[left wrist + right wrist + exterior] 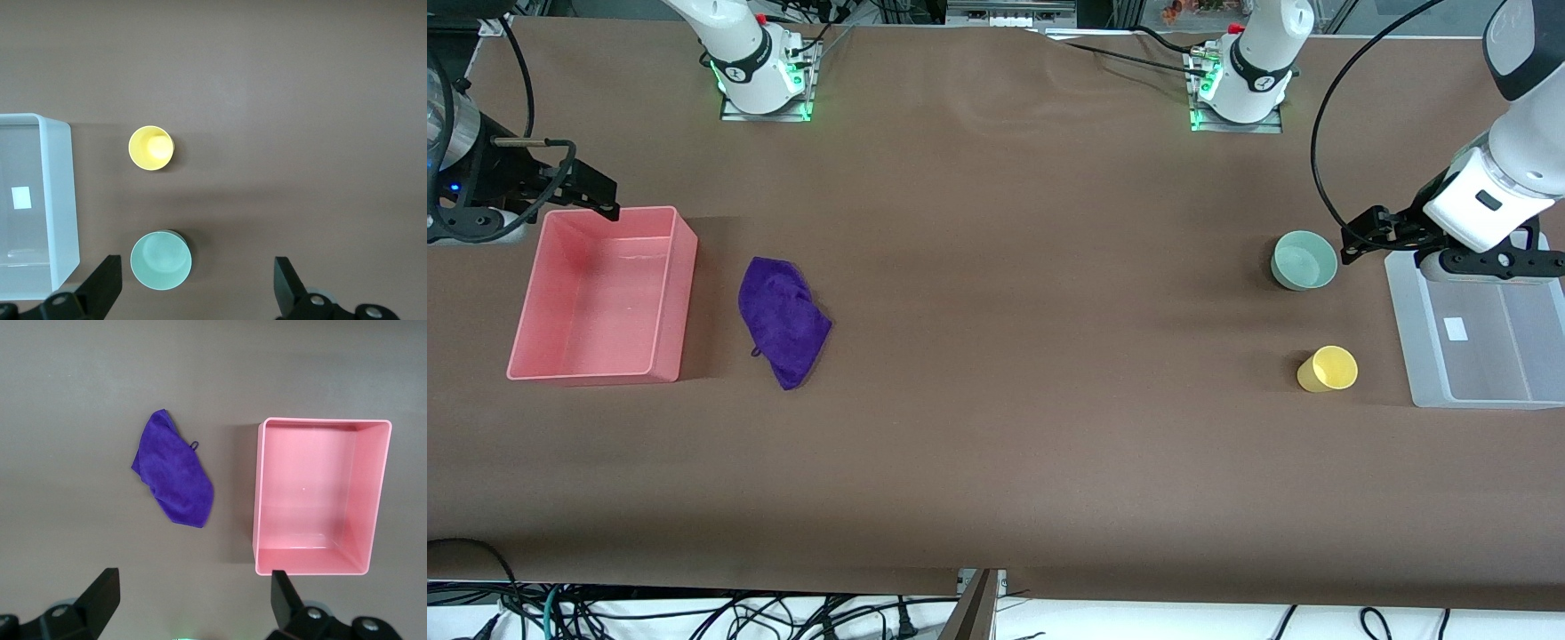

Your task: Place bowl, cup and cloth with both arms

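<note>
The pale green bowl (1304, 260) stands upright toward the left arm's end of the table. The yellow cup (1328, 370) stands nearer the front camera than the bowl. My left gripper (1359, 236) hangs open and holds nothing, high above the table beside the bowl. In the left wrist view the bowl (161, 260) lies below my open left gripper (197, 270), close to one finger, and the cup (151, 148) is apart from it. The purple cloth (783, 320) lies crumpled beside the pink bin. My right gripper (591, 191) is open over the bin's corner farthest from the front camera. The cloth (175, 480) also shows in the right wrist view, apart from my right gripper (193, 583).
A pink bin (680, 293) sits toward the right arm's end, also in the right wrist view (257, 500). A clear plastic tray (1405, 329) sits at the left arm's end beside bowl and cup, also in the left wrist view (63, 200). Brown tabletop lies between cloth and bowl.
</note>
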Action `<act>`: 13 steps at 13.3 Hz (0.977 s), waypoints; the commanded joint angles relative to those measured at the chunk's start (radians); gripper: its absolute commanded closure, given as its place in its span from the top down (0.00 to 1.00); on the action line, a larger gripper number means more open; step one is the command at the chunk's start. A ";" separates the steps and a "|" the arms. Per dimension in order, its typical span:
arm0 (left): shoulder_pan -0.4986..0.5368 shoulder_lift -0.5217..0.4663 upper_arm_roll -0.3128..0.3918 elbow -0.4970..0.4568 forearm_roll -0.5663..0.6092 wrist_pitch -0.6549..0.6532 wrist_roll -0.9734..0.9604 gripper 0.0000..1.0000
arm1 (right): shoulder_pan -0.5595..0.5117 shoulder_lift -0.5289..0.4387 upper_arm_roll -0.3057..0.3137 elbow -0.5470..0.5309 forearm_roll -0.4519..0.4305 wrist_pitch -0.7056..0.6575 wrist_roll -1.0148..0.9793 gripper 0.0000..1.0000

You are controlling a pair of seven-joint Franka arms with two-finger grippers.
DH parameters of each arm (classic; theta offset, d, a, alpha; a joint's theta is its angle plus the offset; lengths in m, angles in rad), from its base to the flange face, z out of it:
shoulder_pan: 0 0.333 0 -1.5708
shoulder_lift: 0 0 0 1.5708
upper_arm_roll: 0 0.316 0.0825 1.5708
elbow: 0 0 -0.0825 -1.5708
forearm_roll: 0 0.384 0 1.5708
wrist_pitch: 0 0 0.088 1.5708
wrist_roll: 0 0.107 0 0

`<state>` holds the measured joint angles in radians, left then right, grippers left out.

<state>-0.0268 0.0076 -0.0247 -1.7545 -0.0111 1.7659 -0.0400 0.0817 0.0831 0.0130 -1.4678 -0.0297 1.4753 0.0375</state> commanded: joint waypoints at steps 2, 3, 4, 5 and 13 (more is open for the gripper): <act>0.013 0.012 -0.012 0.030 -0.010 -0.029 -0.008 1.00 | -0.003 -0.011 -0.001 -0.011 -0.001 0.010 0.004 1.00; 0.013 0.012 -0.012 0.032 -0.010 -0.029 -0.011 1.00 | -0.003 -0.011 -0.001 -0.011 -0.001 0.008 0.004 1.00; 0.013 0.012 -0.012 0.030 -0.010 -0.029 -0.012 1.00 | -0.002 -0.011 -0.001 -0.011 -0.001 0.010 0.004 1.00; 0.013 0.012 -0.012 0.030 -0.010 -0.029 -0.012 1.00 | -0.003 -0.011 -0.002 -0.011 -0.001 0.010 0.004 1.00; 0.042 0.015 -0.011 -0.043 -0.007 -0.105 0.105 1.00 | -0.005 -0.011 -0.007 -0.011 -0.001 0.010 0.004 1.00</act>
<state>-0.0204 0.0160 -0.0252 -1.7691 -0.0111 1.6670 -0.0210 0.0802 0.0831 0.0061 -1.4678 -0.0297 1.4768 0.0375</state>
